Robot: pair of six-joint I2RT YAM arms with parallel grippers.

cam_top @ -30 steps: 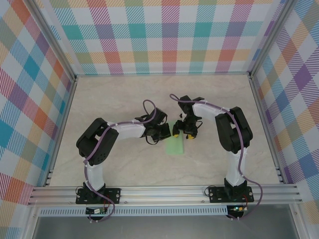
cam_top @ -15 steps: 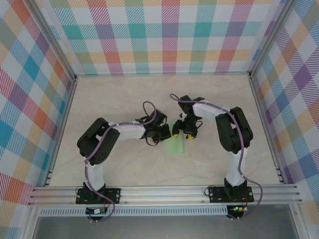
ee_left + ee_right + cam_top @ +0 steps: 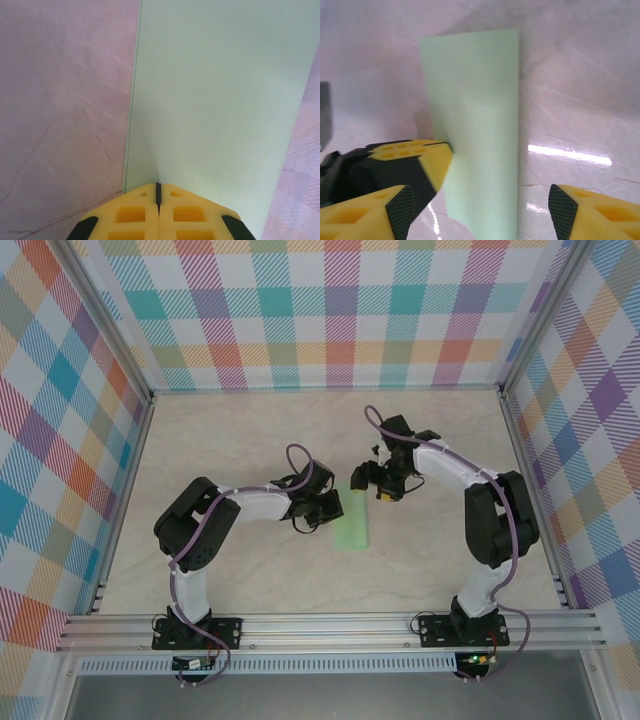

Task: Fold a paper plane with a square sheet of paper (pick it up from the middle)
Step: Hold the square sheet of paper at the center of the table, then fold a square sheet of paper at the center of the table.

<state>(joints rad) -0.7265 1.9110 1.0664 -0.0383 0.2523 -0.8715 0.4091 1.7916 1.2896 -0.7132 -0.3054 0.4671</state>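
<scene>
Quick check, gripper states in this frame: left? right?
Left gripper: closed, tips resting on the folded green sheet, nothing visibly clamped.
Right gripper: open, holding nothing.

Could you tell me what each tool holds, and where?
Nothing looks gripped: shut left tool presses the folded sheet at its edge; right tool hangs open.

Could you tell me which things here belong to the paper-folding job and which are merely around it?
Belongs to the job:
- green paper sheet, folded to a strip
- left gripper, shut, tips on the sheet
- right gripper, open, by its far end

Just surroundings:
- table
- checked walls
- aluminium rail
</scene>
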